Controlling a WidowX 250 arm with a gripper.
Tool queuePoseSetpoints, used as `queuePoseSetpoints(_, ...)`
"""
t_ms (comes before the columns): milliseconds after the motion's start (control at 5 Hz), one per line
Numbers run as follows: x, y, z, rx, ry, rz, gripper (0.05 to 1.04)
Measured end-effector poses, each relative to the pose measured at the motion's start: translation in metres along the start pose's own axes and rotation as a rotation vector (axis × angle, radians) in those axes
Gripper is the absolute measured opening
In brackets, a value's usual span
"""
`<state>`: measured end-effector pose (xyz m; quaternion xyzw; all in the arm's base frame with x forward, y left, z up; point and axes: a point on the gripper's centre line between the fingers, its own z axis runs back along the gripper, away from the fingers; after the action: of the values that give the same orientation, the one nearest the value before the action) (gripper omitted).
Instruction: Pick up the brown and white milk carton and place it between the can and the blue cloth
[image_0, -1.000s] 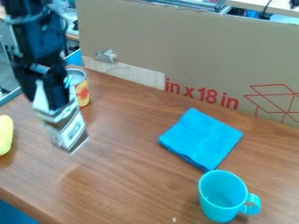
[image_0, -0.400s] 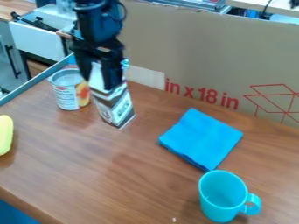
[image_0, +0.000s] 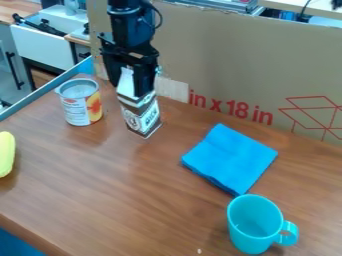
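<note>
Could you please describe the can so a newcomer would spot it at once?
Start at the large cardboard sheet backing the table. Near its left end, the gripper holds a dark-and-white carton; the can stands just left of it. Unlike that boxy carton, it is round, with a white and orange-yellow label.

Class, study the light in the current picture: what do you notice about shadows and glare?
Camera view: soft shadows lie beside the yellow rounded object and the metal can with a printed label; a faint sheen shows on the brown wooden table; the black two-finger gripper looks very dark; the brown cardboard panel shows no strong glare.
</note>
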<state>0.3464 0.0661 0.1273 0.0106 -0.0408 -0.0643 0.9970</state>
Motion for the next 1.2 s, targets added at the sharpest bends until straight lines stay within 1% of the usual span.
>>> queuePoseSetpoints(200,0.010,0.003,-0.015,-0.008,0.031,0.013,0.813)
queuePoseSetpoints(400,0.020,0.007,-0.024,-0.020,0.061,0.002,0.813)
queuePoseSetpoints(600,0.022,0.008,-0.024,-0.028,0.080,0.004,0.856)
queuePoseSetpoints(800,0.023,0.007,-0.023,-0.052,0.110,-0.027,1.011)
queuePoseSetpoints(1000,0.022,0.007,-0.021,-0.069,0.114,-0.031,1.006)
queuePoseSetpoints(1200,0.017,0.017,0.006,-0.033,0.013,-0.025,1.003)
